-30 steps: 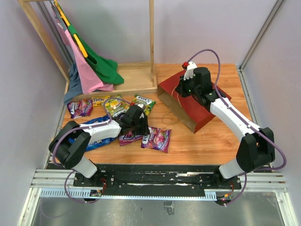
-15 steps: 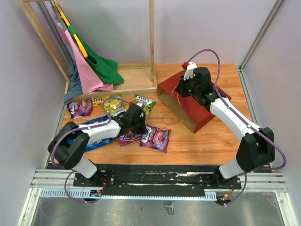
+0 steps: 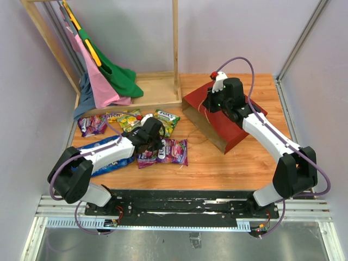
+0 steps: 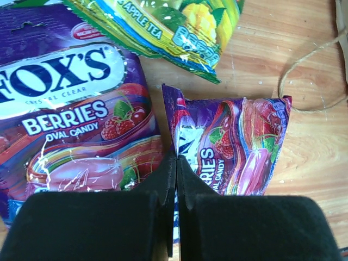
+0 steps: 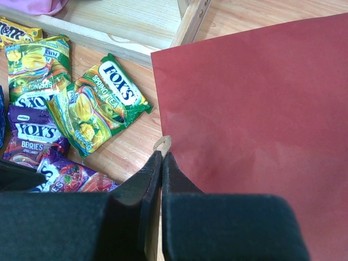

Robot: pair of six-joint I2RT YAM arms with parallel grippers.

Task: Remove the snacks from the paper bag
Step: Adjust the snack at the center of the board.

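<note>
- The paper bag [image 3: 231, 133] is lying on its side on the right of the table [image 3: 228, 171], with its open mouth facing left.
- The right gripper [image 5: 162, 156] is pinched tight on the bag's string handle.
- The snacks [image 3: 165, 118] are spread over the wood left of the bag.
- The left gripper [image 4: 175, 166] is clamped on the edge of a small purple berries packet [image 4: 239, 147], with a bigger purple packet [image 4: 70, 109] just beside it.

The left arm [image 3: 106, 153] covers most of the blue chip bag [image 3: 110, 165]. The purple candy packet's [image 4: 239, 147] lower part disappears behind the left gripper [image 4: 175, 163]. The paper bag [image 5: 261, 98] runs off the right wrist view's edge.
</note>
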